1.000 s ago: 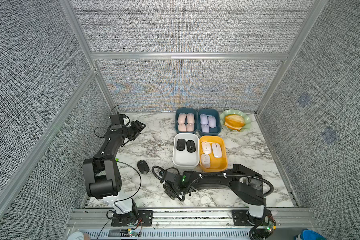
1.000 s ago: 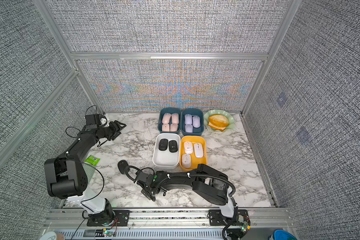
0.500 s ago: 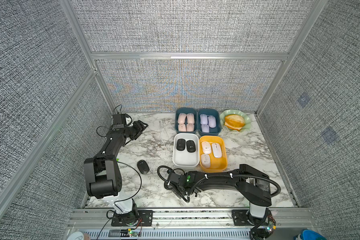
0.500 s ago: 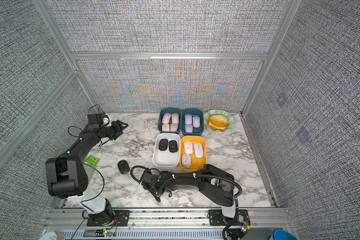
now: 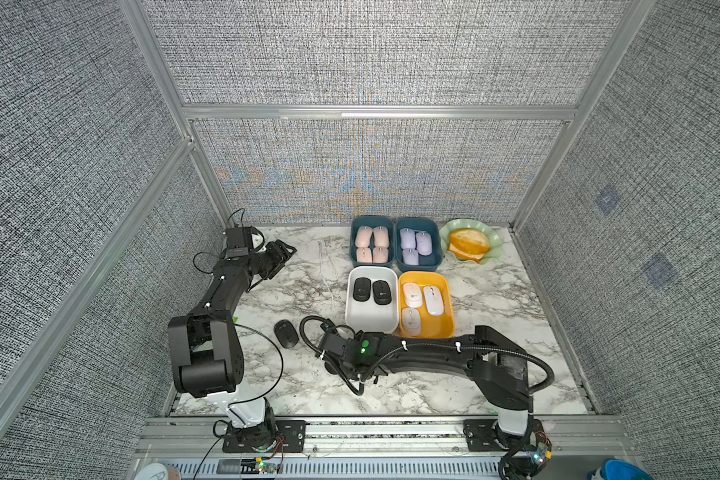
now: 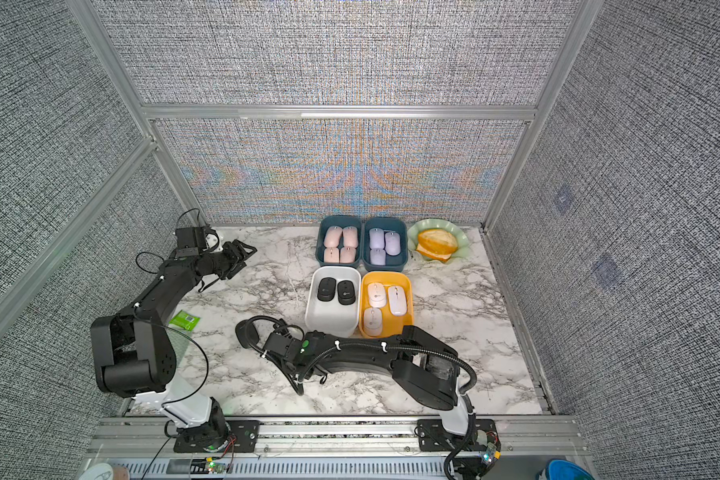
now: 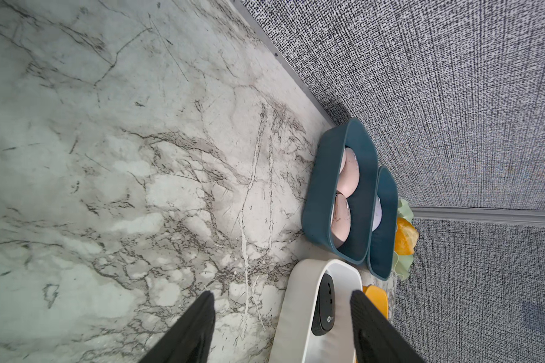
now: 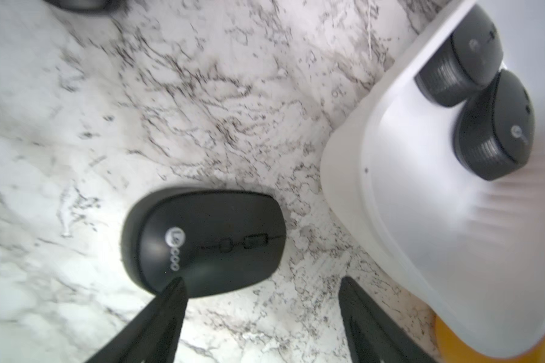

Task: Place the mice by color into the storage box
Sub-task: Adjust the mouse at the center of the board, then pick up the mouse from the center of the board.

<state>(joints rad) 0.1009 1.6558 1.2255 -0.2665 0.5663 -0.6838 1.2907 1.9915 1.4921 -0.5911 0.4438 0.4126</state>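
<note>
**Inspector:** Near edge first. How does the right gripper stand?

**Assistant:** The right gripper [image 8: 261, 283] is low over the marble table [image 5: 308, 386], near and left of the white box [image 5: 368, 322]. Its fingers are apart and nothing is clamped. A black mouse [image 8: 202, 245] lies flat just ahead. One fingertip [image 8: 177, 292] overlaps its edge in the wrist view, and contact cannot be confirmed. In both top views the arm hides that mouse.

**Inspector:** Other loose items?

**Assistant:** A second black mouse [image 5: 286, 333] lies on the table, left of the white box and apart from it. A green packet [image 6: 185, 320] sits further left.

**Inspector:** The boxes?

**Assistant:** The white box has two black mice [image 5: 362, 289] side by side at its far end. The yellow box [image 5: 435, 324], just beside it on the right, has three white mice [image 5: 433, 300]. Behind them, a dark-blue box [image 7: 321, 195] holds four pink mice [image 5: 364, 237], and a second dark-blue box [image 5: 430, 259] holds three lilac mice [image 5: 408, 238].

**Inspector:** Far side?

**Assistant:** At far right there is a green dish [image 5: 493, 239] with a bread roll [image 5: 468, 243]. At far left is the left gripper [image 7: 281, 295], fingers apart, empty.
</note>
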